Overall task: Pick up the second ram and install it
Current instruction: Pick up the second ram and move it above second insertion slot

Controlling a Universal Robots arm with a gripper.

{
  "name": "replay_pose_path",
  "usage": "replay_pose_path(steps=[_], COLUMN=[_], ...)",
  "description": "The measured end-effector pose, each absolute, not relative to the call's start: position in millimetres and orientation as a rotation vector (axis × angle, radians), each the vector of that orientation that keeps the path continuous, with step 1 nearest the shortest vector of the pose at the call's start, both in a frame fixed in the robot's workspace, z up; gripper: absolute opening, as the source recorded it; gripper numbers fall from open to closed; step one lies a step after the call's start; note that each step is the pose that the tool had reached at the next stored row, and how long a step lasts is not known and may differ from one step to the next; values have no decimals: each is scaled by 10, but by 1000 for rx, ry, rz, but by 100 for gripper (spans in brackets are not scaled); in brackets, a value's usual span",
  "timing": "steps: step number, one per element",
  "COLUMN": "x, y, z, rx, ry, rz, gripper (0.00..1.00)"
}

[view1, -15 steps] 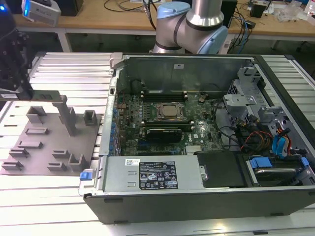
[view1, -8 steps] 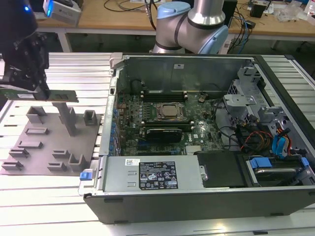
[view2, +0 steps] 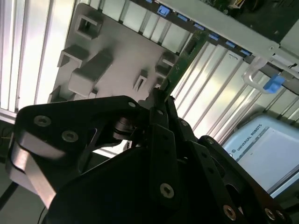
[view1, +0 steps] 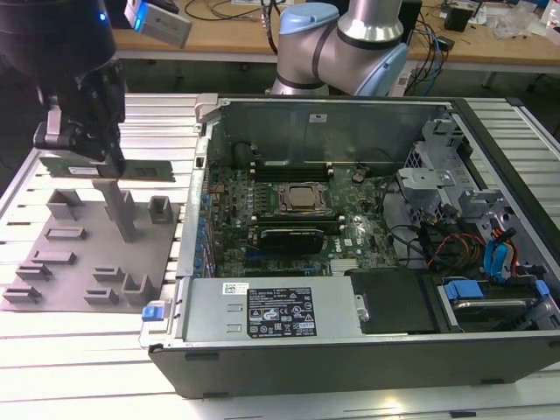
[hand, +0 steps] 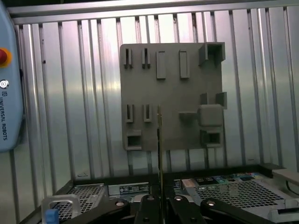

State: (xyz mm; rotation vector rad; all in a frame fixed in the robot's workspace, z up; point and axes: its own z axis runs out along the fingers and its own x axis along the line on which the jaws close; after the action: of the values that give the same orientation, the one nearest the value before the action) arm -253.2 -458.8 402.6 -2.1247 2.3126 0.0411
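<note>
Above the grey fixture plate (view1: 87, 254), in the exterior view, hangs the second ram (view1: 149, 169), a slim green board held level and clear of the plate's blocks. The black gripper (view1: 92, 157) has its fingers pinched tight on the stick near its middle, and both ends jut out free. Beside the plate, toward the exterior view's right, the open computer case (view1: 350, 367) rests on the ribbed aluminium bench (view1: 79, 350) with its green motherboard exposed.

Over to the second wrist view: the gripper (view2: 159, 99), a matte black linkage with bolt heads, closes to a point on the second ram (view2: 186, 55). The stick is edge-on here, a thin green strip running out past the plate (view2: 117, 56), whose raised plastic blocks look smooth and boxy.

Now the first wrist view: the second ram (hand: 159, 140) is a hairline edge across the plate (hand: 177, 93), with the gripper (hand: 159, 207) clamped either side of it. Slotted blocks and rectangular sockets dot the plate's flat grey face.
</note>
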Motion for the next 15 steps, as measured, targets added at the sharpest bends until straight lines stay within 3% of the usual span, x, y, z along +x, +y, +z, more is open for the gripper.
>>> replay_pose_path(steps=[15], x=[-1783], y=[-4585], z=[4026], rx=[-2125], ry=[2313], rz=[42], gripper=[11])
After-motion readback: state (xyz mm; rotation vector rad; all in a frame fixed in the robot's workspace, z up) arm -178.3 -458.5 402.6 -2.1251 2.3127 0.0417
